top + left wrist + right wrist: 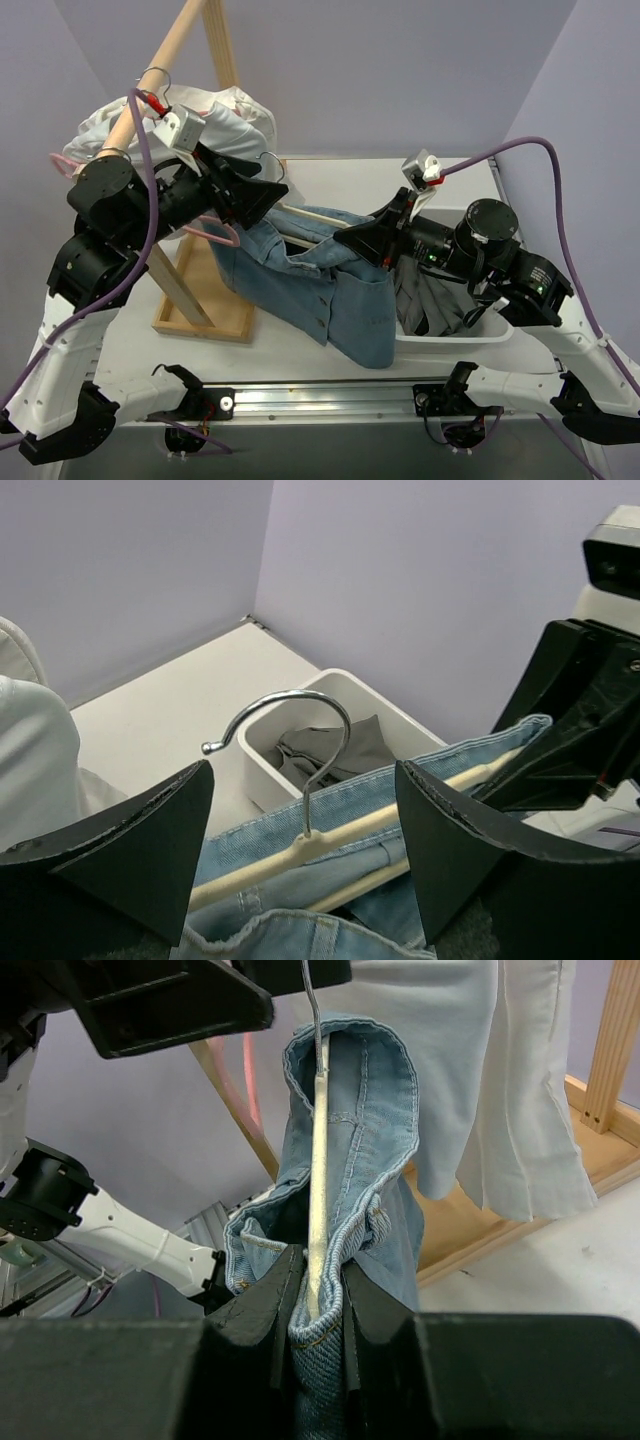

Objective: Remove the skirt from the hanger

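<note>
In the white bin [455, 342] on the worktop [345, 180] lies the skirt [432, 296], likely soft, light and limp, best pinched at its waistband; the right claw [318, 1295] clenches the denim-draped cream hanger [350, 832], the left claw [303, 780] gapes around its hook [290, 705]

The denim garment [330, 290] is a plain, faded light blue. It sits on a cream hanger [350, 828] with a shiny silver hook [290, 702]. The skirt [432, 300] is dark grey and its bin [455, 343] is white. A hanger [222, 232] on the rack is pink. The shirt [245, 120] is white, and the rack [195, 295] is pale bare wood. The left hand [303, 780] and right hand [318, 1295] are matte black. The cables [545, 150] are purple, the walls [400, 70] are lilac, and the surface [330, 175] is white.
</note>
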You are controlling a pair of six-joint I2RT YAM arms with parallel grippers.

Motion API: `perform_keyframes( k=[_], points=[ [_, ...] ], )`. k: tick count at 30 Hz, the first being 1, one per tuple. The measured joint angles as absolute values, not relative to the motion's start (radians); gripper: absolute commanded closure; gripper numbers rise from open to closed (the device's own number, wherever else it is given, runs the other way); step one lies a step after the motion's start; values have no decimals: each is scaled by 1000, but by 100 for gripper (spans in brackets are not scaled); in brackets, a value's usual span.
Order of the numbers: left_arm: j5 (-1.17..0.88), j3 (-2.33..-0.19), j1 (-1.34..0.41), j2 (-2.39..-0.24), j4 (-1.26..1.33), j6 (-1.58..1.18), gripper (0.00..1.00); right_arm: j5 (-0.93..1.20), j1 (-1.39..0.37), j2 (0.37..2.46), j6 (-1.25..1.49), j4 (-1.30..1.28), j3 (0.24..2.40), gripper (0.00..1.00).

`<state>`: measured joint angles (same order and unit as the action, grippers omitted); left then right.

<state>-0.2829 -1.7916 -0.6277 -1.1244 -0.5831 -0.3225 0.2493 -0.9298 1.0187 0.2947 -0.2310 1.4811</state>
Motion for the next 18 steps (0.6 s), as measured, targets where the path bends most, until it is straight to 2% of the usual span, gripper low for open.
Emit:
perform_keyframes(
  k=[7, 10, 13, 14, 17, 18],
  points=[
    [-277, -1790, -628, -1178, -588, -302, 25, 251, -930, 1027, 317, -228, 1481, 100],
    [-275, -1769, -628, -1179, -588, -298, 34, 251, -930, 1028, 319, -228, 1483, 100],
    [-269, -1751, -628, -1181, -588, -291, 64, 251, -930, 1028, 322, -224, 1486, 100],
    [-271, -1750, -628, -1184, -592, -289, 96, 250, -930, 1028, 323, -218, 1486, 100],
    [-297, -1750, -643, -1194, -584, -292, 98, 247, -928, 1032, 326, -213, 1486, 100],
    [-301, -1750, -643, -1197, -581, -298, 98, 246, -928, 1033, 326, -213, 1486, 83]
  ],
)
